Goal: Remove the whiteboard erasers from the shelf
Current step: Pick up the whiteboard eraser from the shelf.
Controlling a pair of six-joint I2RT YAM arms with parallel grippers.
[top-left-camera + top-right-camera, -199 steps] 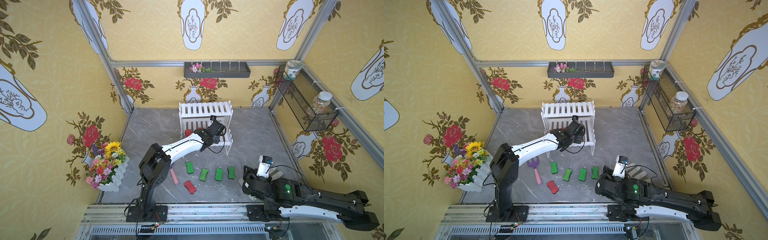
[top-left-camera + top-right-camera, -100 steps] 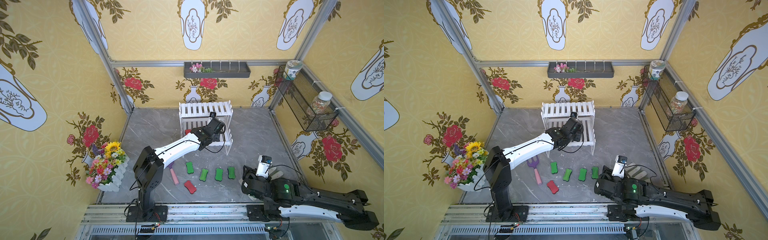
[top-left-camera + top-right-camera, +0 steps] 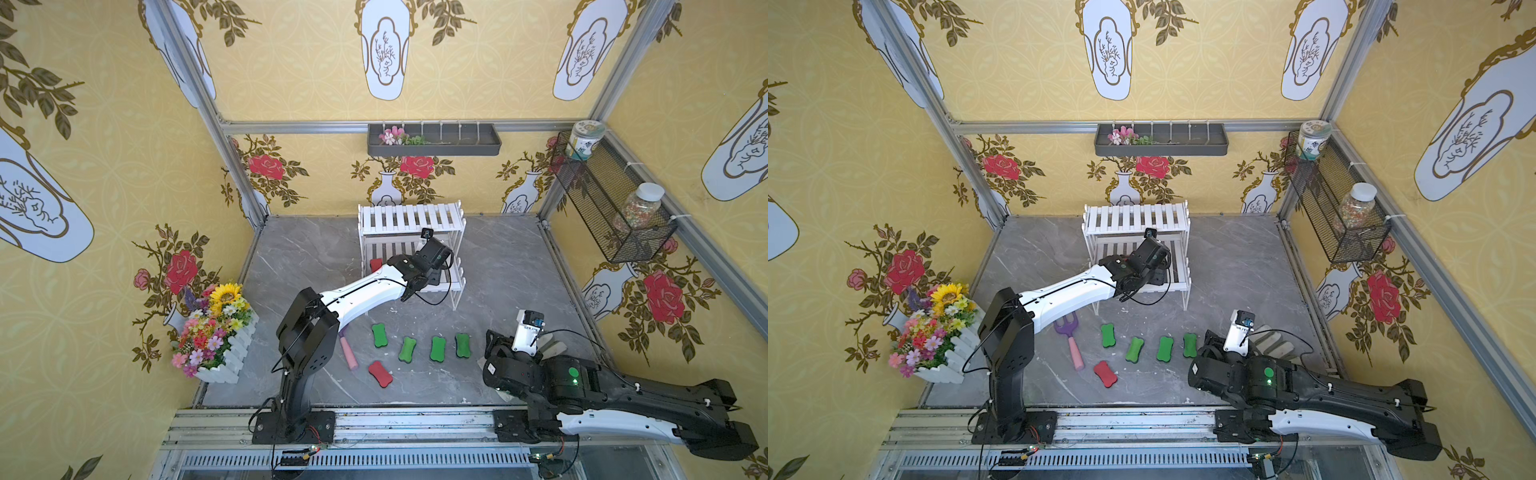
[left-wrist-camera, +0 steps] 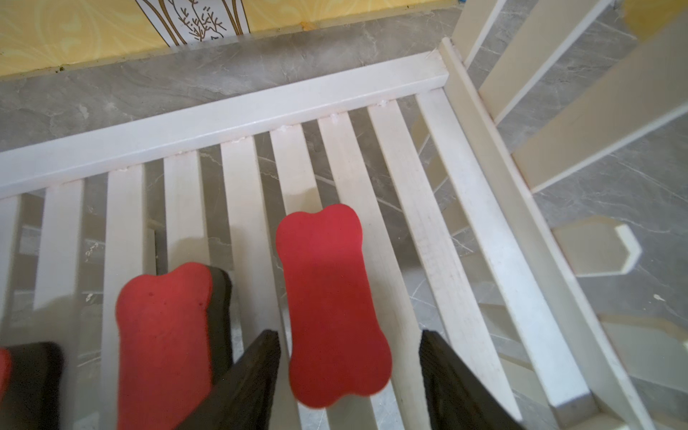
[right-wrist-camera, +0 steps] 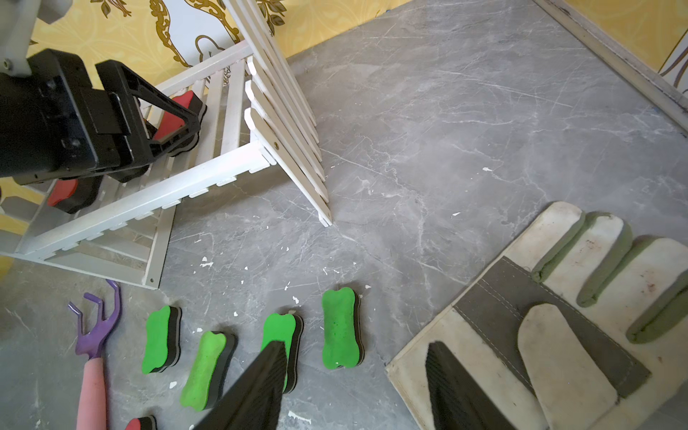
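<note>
Left jaws apart, straddling red eraser (image 4: 331, 305) on shelf (image 3: 411, 217) lower tier, not clamped. Two more red erasers (image 4: 163, 335) beside it, same tier. Four green erasers (image 3: 437, 348) and lone red eraser (image 3: 380, 373) on tabletop (image 3: 498, 266) before shelf. Right jaws apart, empty, near green row.

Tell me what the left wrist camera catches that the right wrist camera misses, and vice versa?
Only the left wrist view: one red eraser seen whole from above, the open left gripper straddling it. Only the right wrist view: four green erasers, a purple garden fork and a work glove on the floor, past the open right gripper. Both: the white shelf with red erasers on it.
</note>
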